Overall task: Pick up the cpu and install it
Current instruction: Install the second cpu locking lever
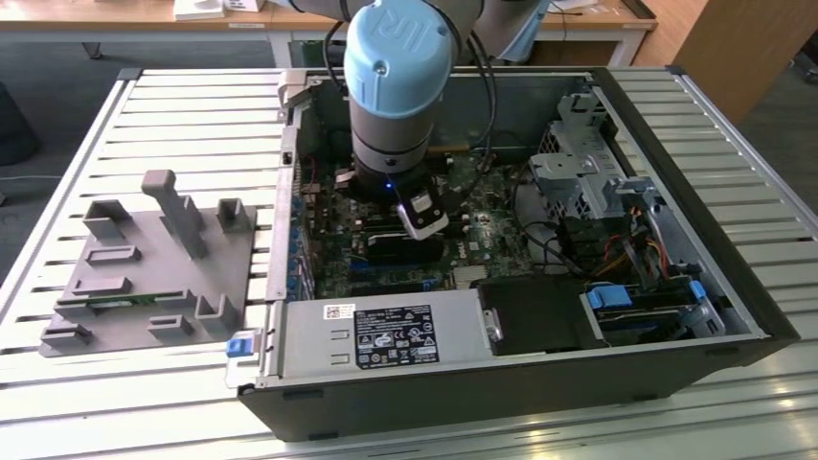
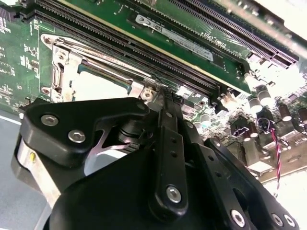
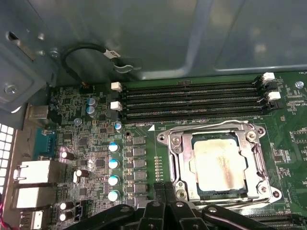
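The cpu [image 3: 219, 165], a square chip with a stained silvery top, lies flat in the motherboard socket [image 3: 173, 158], framed by the open metal bracket. In the second wrist view the cpu [image 2: 98, 85] shows as a pale plate just past the fingertips. My gripper [image 3: 166, 188] hovers beside the socket's corner, its black fingers [image 3: 156, 206] pressed together with nothing between them. In the exterior view the gripper [image 1: 422, 218] reaches down into the open computer case [image 1: 715, 316] over the motherboard.
Memory slots [image 3: 192, 100] run along one side of the socket, and one slot holds a green stick [image 2: 192, 45]. Capacitors [image 3: 113, 165] stand nearby. A grey fixture tray [image 1: 141, 278] sits at the exterior view's left. The power supply [image 1: 383, 335] and drive cage [image 1: 588, 172] line the case walls.
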Controlling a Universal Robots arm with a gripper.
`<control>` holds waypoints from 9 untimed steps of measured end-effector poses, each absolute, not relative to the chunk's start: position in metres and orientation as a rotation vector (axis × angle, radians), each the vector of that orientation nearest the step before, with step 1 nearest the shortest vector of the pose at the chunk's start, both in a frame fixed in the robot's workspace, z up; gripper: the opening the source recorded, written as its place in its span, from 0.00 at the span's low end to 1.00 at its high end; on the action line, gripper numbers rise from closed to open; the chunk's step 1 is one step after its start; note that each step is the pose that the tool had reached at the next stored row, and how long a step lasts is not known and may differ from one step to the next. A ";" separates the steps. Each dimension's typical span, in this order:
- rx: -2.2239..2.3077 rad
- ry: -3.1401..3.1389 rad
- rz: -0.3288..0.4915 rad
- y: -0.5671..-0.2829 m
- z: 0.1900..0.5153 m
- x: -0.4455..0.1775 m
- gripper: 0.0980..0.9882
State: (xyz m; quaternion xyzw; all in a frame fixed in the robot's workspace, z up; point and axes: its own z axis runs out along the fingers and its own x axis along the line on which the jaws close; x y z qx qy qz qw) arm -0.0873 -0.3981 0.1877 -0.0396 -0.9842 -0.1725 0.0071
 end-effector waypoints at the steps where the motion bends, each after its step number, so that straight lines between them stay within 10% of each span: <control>1: -0.124 -3.078 -0.541 -0.398 0.188 -0.087 0.01; 9: -0.124 -3.075 -0.555 -0.398 0.208 -0.087 0.01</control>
